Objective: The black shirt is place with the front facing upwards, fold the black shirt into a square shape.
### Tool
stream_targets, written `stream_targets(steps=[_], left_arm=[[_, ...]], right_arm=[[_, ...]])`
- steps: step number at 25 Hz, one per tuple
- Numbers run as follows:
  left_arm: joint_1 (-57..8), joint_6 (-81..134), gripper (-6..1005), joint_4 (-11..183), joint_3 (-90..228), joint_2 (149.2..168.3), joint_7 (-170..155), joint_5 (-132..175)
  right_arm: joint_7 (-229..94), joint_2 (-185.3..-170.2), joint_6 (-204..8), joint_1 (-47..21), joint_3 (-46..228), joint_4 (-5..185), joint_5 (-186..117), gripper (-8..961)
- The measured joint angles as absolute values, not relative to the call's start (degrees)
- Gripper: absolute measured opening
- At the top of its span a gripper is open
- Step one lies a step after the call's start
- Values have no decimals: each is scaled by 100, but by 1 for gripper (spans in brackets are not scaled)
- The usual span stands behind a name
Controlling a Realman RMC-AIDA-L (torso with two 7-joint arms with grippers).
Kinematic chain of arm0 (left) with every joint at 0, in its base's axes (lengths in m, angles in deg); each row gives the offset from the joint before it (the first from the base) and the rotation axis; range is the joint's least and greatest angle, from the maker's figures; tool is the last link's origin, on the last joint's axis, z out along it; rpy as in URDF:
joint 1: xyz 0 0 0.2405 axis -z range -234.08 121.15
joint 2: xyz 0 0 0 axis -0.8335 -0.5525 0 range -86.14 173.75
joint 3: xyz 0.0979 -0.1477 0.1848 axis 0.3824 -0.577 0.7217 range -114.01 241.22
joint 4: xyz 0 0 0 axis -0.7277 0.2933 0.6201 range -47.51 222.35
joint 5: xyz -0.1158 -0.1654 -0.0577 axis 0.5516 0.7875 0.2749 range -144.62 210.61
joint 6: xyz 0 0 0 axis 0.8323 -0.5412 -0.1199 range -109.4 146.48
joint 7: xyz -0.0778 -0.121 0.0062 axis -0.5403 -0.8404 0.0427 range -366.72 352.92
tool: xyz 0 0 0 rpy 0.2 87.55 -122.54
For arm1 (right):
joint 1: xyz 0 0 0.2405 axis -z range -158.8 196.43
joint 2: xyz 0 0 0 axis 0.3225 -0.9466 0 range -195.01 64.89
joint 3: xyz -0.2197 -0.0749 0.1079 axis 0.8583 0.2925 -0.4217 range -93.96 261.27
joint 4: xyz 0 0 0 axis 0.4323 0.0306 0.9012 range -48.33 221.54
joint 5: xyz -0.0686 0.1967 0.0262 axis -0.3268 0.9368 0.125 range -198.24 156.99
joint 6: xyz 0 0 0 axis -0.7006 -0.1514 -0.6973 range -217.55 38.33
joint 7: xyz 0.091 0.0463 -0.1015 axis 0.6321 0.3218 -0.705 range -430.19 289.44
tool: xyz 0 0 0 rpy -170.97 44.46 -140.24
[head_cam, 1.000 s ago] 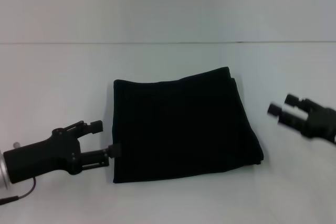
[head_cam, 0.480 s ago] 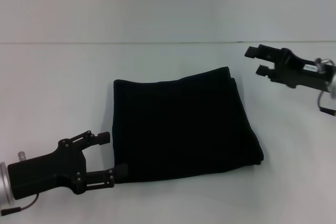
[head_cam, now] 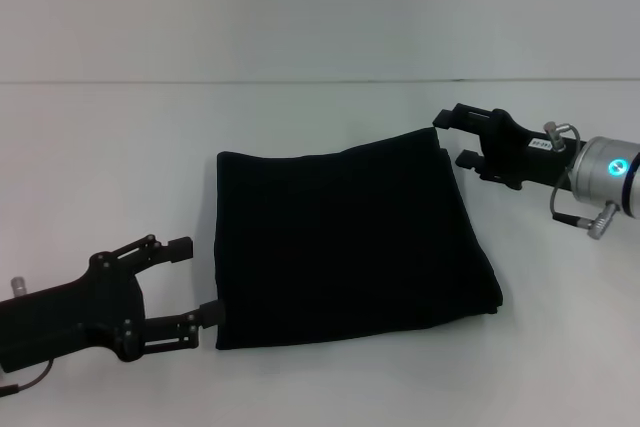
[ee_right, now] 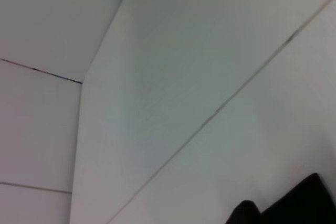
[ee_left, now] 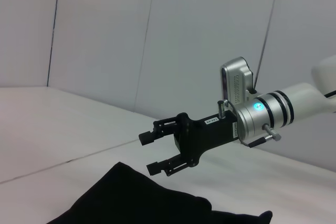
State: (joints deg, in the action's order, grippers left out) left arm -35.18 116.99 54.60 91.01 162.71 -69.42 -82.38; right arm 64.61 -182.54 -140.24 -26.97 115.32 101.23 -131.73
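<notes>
L gripper [head_cam: 195,279] hovers by the near-left corner of the black shirt [head_cam: 345,242], jaws apart and empty. Its lower finger tip is well above the cloth's near-left edge, upper finger held off to the side, apart from the fabric. R gripper [head_cam: 455,137] is at the far-right corner, also spread and holding nothing; from the head view its tips sit just beside the shirt's far-right corner, and the left wrist view shows it [ee_left: 157,150] hovering above the cloth [ee_left: 142,198], not touching.

The shirt lies flat in the middle of the white table [head_cam: 320,127], already down to a compact, roughly four-sided packet. No lettering or neck label shows, so the printed face is folded inside or underneath. Far-right corner shows layered edges; near-right corner sticks out a bit, so the outline is more trapezoid than true square.

Step in hand, by my read: either lining up at opposite corners for one more fold, or a last tidy of the shape. Can't tell which from this alone.

Next move needs each gripper to drop onto its corner and pinch all layers, not only the top one. W/ a soft multi-layer stack, a shallow pinch would likely peel the top ply and undo the packet. If folding again, both arms should lift and travel together so edges land flush.
</notes>
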Motion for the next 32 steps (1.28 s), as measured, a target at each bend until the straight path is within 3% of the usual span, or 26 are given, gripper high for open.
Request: stream_targets(steps=[9, 32], left_arm=[[-3620, 11987, 938, 5443, 9103, 16267, -6971, -8249], [-3687, 12021, 939, 5437, 9099, 16262, -6962, -8215]], right_arm=[[6450, -18411, -13811, -2719, 11532, 10097, -13073, 807], [6229, -18488, -13594, -2842, 11617, 10058, -13075, 774]])
